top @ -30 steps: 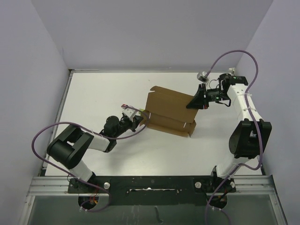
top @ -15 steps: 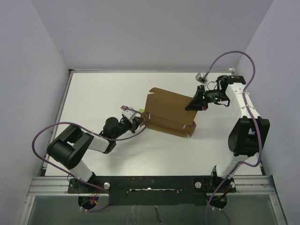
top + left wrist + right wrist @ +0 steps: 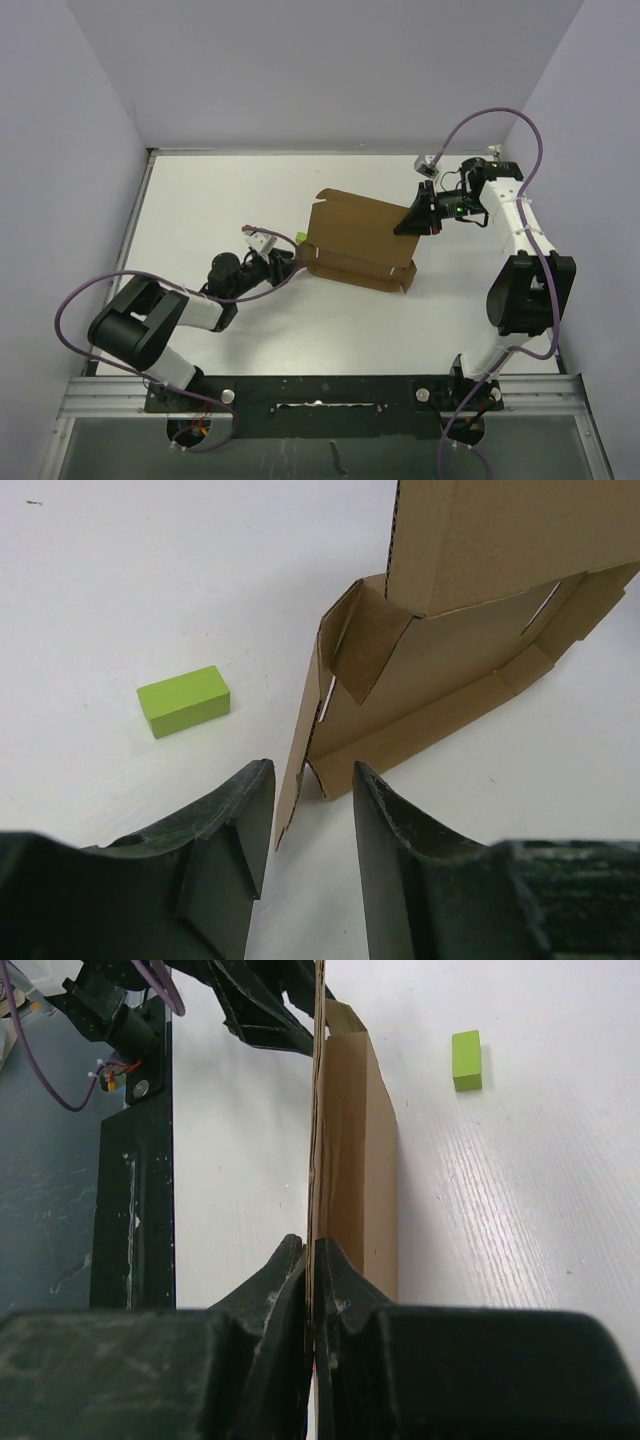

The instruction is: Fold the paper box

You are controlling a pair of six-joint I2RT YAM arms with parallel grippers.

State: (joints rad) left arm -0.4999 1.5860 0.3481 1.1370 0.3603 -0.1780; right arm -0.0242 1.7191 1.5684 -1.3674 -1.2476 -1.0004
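Observation:
The brown cardboard paper box (image 3: 355, 238) lies partly folded mid-table, with its back panel raised. My right gripper (image 3: 411, 218) is shut on the right edge of that raised panel; the right wrist view shows the thin cardboard (image 3: 355, 1160) pinched between its jaws (image 3: 313, 1248). My left gripper (image 3: 293, 262) is open at the box's left end. In the left wrist view the end flap (image 3: 300, 750) stands between the open jaws (image 3: 312, 770), touching neither finger.
A small yellow-green block (image 3: 298, 237) lies just left of the box, and shows in the left wrist view (image 3: 183, 701) and the right wrist view (image 3: 466, 1060). The white table (image 3: 200, 200) has lilac walls on three sides. A metal base rail (image 3: 320, 390) runs along the near edge.
My left arm has drawn back to the left and its gripper has eased off the box's left end. My right gripper and the raised panel have shifted slightly left.

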